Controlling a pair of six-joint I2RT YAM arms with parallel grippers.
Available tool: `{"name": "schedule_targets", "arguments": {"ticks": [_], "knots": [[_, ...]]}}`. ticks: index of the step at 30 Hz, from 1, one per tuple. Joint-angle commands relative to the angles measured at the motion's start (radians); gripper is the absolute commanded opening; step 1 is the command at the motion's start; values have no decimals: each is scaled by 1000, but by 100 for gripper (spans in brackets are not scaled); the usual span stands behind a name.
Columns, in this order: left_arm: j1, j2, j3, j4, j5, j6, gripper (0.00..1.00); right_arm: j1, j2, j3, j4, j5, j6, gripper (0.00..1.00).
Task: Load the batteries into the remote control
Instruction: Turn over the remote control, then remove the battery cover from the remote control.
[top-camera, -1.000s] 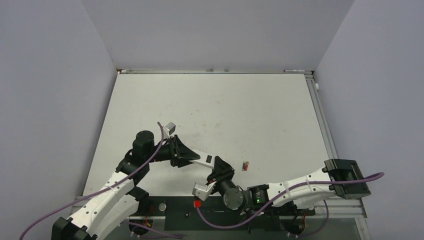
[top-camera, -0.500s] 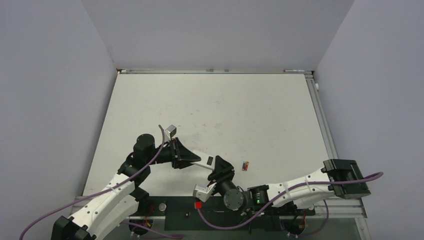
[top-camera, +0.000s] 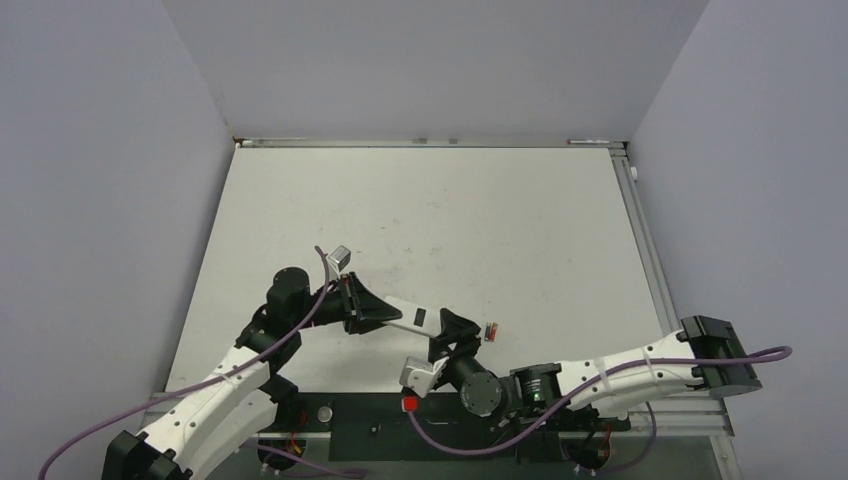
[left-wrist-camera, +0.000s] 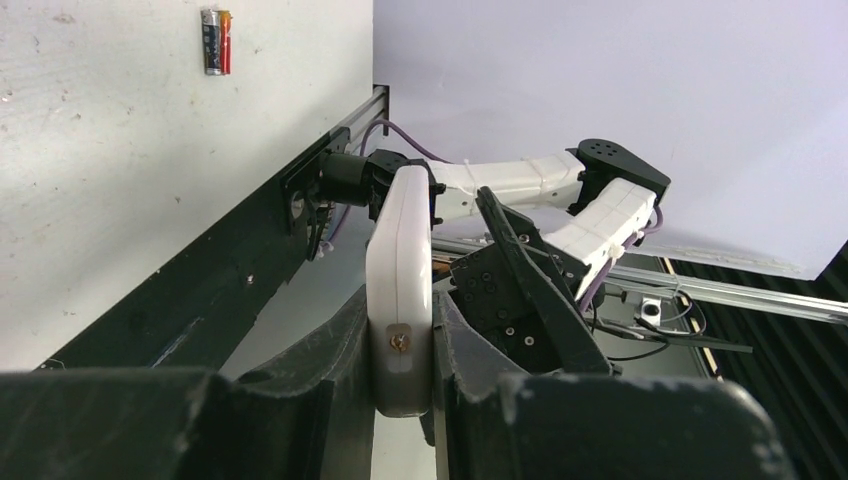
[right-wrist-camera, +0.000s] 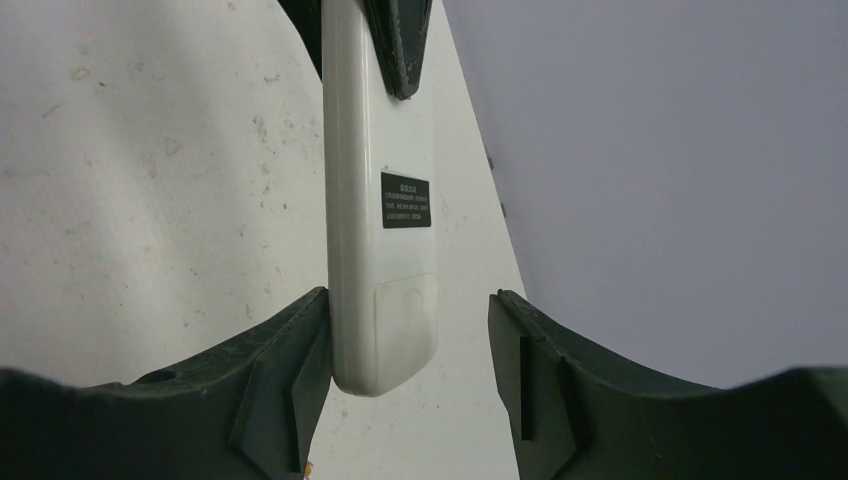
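Left gripper (left-wrist-camera: 400, 335) was clamped on the remote control (left-wrist-camera: 398, 250) near the front edge. The right gripper (right-wrist-camera: 408, 300) sat wide open around its free end. My worry: closing off-centre (one finger looked to be touching) could twist it out of the left's grip. Batteries (top-camera: 490, 331) lay just to the right on the scuffed white table (top-camera: 450, 210), with plain grey walls (top-camera: 430, 60) around.

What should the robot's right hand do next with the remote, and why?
Probably close the right gripper on the end of the remote control and slide off its battery cover. The left gripper clamps the other end, the right jaws stand open around the cover, which is still on, and the batteries lie on the table.
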Motion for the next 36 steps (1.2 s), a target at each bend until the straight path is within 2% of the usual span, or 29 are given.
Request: {"name": "schedule_targets", "arguments": {"ticks": [1, 5, 11, 18, 22, 26, 31, 36], "knots": [[-4, 19, 50, 3, -34, 80, 0, 8, -65, 105, -203, -56, 202, 56], [-3, 37, 68, -19, -60, 128, 0, 6, -102, 159, -333, -90, 317, 57], [-2, 50, 77, -40, -85, 180, 0, 4, -162, 206, -405, -118, 452, 60], [-2, 35, 73, -45, -105, 227, 0, -39, -175, 264, -478, -85, 641, 71], [-2, 14, 74, -46, -121, 260, 0, -143, -126, 338, -582, -94, 836, 73], [-1, -7, 72, -29, -132, 283, 0, -296, -79, 413, -666, -210, 1007, 73], [1, -26, 50, 14, -142, 286, 0, -385, -66, 415, -666, -296, 1131, 73], [8, -29, 9, 84, -142, 267, 0, -556, -99, 363, -624, -520, 1248, 73]]}}
